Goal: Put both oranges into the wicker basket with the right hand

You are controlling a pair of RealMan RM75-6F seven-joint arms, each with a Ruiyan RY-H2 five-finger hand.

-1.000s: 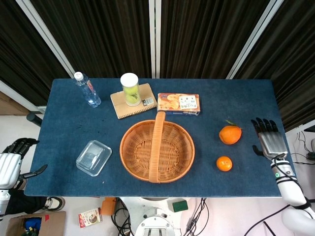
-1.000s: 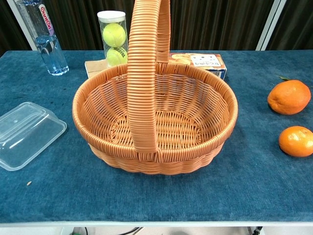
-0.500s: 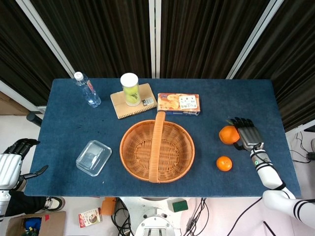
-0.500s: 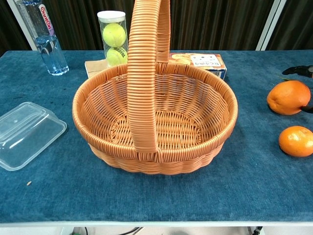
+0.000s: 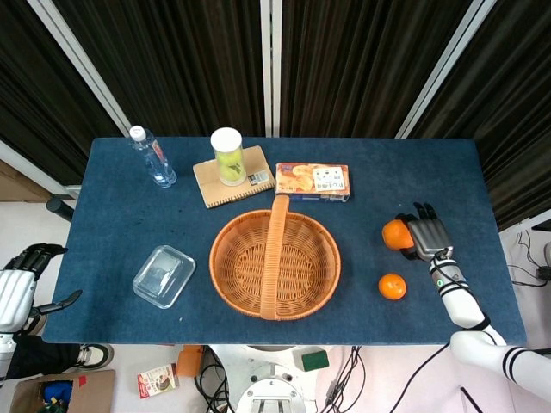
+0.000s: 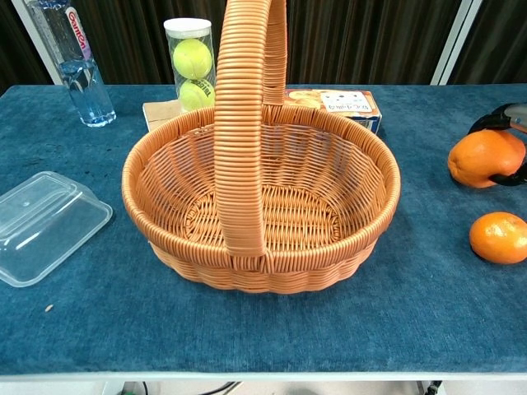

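Note:
The wicker basket (image 5: pixel 222 265) (image 6: pixel 389 183) stands mid-table, its handle running front to back. To its right lies the larger orange (image 5: pixel 394 234) (image 6: pixel 482 158), still on the blue cloth. My right hand (image 5: pixel 427 236) (image 6: pixel 515 117) wraps its dark fingers over the top and far side of this orange and grips it. The smaller orange (image 5: pixel 392 286) (image 6: pixel 498 237) lies free just nearer the front edge. My left hand (image 5: pixel 17 288) hangs off the table's left front corner, holding nothing with its thumb held apart.
Along the back stand a water bottle (image 5: pixel 153 157), a tennis-ball tube (image 5: pixel 228 157) on a notebook (image 5: pixel 219 187), and a biscuit box (image 5: pixel 312 181). A clear plastic container (image 5: pixel 164 275) lies left of the basket.
My right hand has come in from the table's right edge to the larger orange and closed its fingers around it. The orange shifted slightly left. The left hand stayed put.

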